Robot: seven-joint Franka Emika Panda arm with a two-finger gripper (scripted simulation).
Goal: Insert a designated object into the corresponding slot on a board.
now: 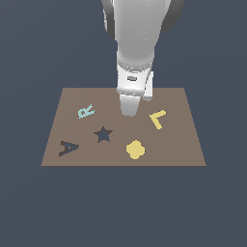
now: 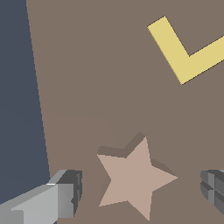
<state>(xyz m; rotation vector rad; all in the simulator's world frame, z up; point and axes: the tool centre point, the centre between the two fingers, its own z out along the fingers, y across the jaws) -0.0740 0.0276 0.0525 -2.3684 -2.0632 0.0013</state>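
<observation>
The brown board (image 1: 178,144) lies flat and carries a pale blue R (image 1: 86,112), a dark A (image 1: 68,147), a dark blue star shape (image 1: 103,134), a yellow rounded blob (image 1: 135,149) and a yellow L (image 1: 157,118). My gripper (image 1: 129,110) hangs low over the back middle of the board. In the wrist view a raised tan star (image 2: 131,179) lies on the board (image 2: 87,78) between my two fingers (image 2: 65,194), with a gap on each side. The gripper (image 2: 142,188) is open. The yellow L (image 2: 183,54) lies beyond the star. In the exterior view the gripper hides the tan star.
Dark blue-grey floor (image 1: 29,202) surrounds the board on all sides. The board's edge (image 2: 37,87) runs close beside one finger in the wrist view. The arm's white body (image 1: 137,38) rises above the board's back edge.
</observation>
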